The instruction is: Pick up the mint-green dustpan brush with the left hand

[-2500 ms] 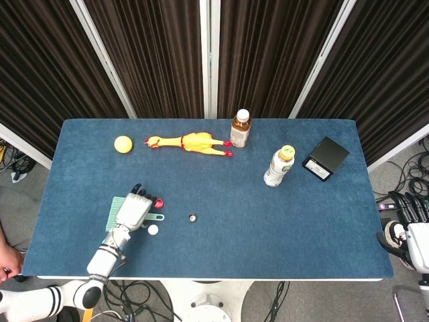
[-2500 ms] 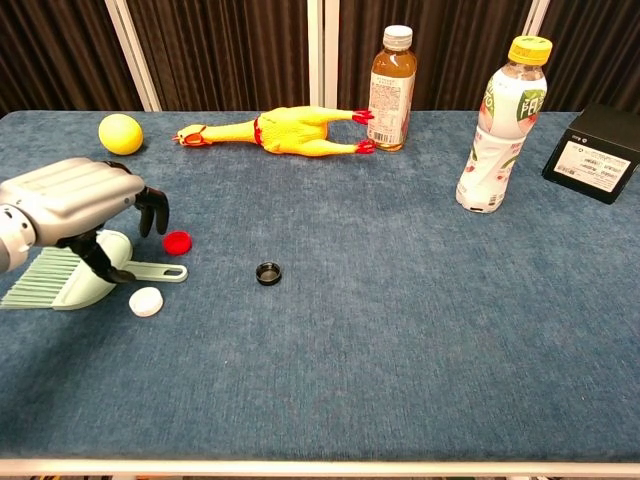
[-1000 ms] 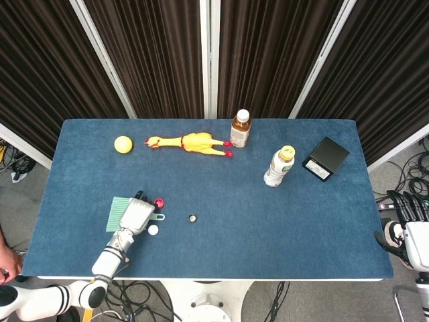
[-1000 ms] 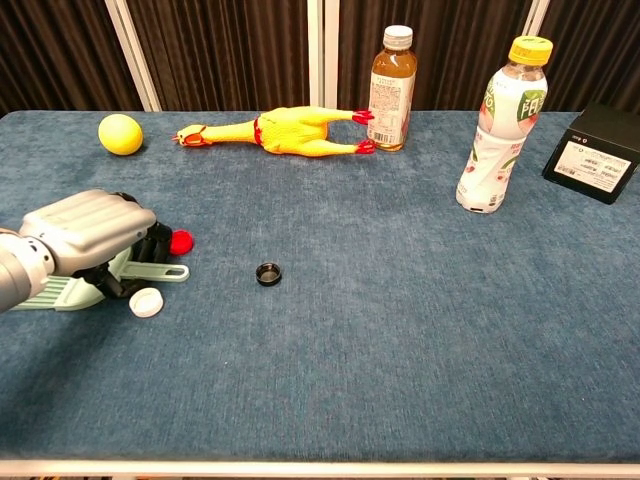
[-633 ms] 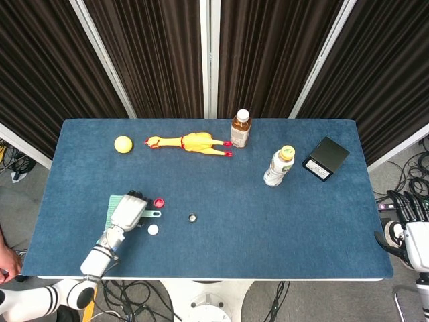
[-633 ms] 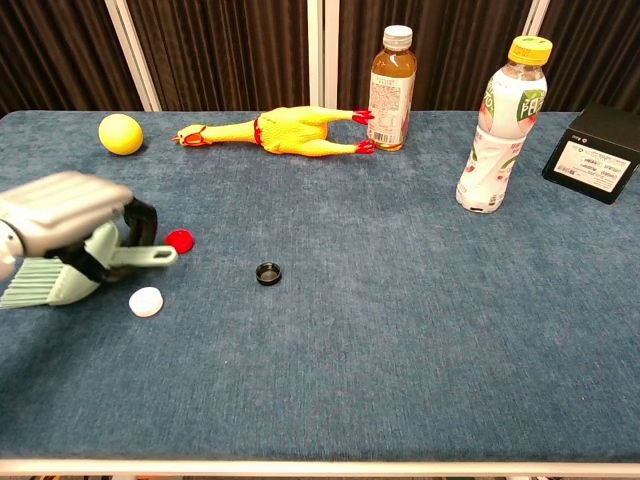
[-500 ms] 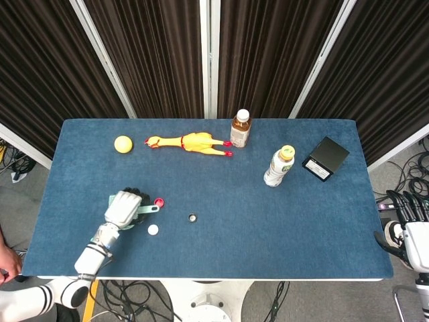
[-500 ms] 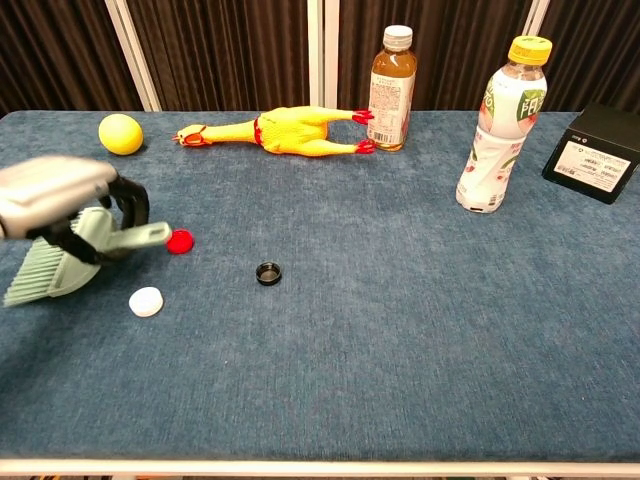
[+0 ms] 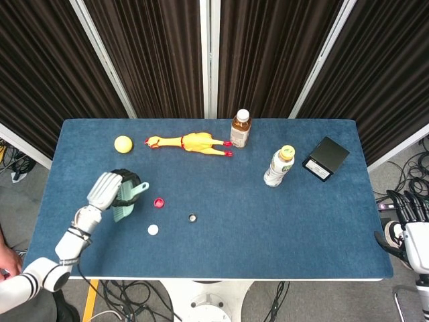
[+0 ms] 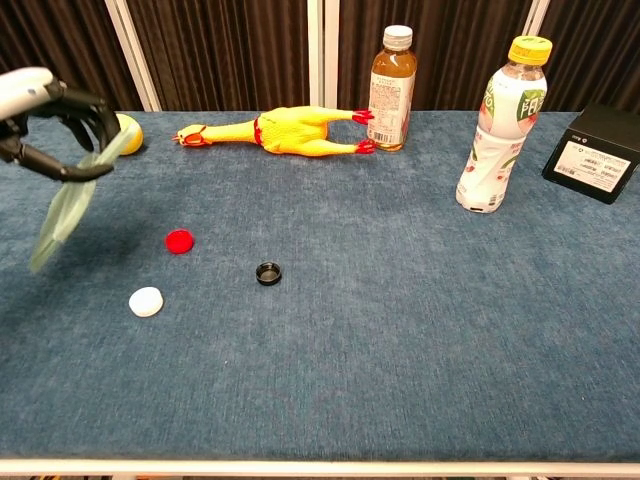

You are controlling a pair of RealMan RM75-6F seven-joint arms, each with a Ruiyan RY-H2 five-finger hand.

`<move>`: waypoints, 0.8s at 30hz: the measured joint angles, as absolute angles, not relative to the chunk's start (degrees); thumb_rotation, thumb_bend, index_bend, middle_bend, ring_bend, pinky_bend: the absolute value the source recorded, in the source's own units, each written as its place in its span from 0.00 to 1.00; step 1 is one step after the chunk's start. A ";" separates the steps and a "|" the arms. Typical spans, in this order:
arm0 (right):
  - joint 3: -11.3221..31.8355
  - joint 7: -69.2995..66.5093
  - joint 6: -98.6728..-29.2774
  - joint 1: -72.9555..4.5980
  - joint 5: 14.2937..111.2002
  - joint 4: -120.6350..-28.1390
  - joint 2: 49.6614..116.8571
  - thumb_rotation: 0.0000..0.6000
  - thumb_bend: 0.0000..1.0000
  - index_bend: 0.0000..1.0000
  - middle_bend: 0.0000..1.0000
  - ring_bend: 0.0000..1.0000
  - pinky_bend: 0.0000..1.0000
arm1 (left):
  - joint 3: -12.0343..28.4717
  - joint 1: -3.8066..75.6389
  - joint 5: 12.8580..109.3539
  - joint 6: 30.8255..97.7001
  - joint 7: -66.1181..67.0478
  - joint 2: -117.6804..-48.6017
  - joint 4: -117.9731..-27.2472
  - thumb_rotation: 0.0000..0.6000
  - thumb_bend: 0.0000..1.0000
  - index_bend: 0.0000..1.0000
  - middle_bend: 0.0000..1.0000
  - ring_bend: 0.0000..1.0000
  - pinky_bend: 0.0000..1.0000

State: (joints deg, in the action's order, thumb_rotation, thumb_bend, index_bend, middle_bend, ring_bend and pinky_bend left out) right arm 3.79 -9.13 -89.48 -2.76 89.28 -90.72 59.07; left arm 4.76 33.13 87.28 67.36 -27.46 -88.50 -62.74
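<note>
Robot lab: dark curtains, floor cables, blue test table.

Blue table, yellow ball, rubber chicken, two bottles, black box, three caps

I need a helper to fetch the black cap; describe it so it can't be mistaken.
On the blue table, look near the front left, where three small caps lie. The black cap is the rightmost, right of the red cap and white cap. It alone is dark, an open ring.
</note>
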 measured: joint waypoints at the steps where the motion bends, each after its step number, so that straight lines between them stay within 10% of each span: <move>1: 3.79 -8.90 -89.53 -2.72 89.29 -90.93 58.94 1.00 0.17 0.00 0.11 0.00 0.00 | 4.91 33.49 87.83 67.86 -29.28 -89.06 -61.29 1.00 0.41 0.53 0.54 0.38 0.40; 24: 3.80 -6.22 -91.19 -1.06 88.54 -93.90 57.51 1.00 0.17 0.00 0.12 0.00 0.00 | -1.15 43.33 96.33 66.41 -61.71 -105.51 -30.99 1.00 0.41 0.53 0.54 0.38 0.39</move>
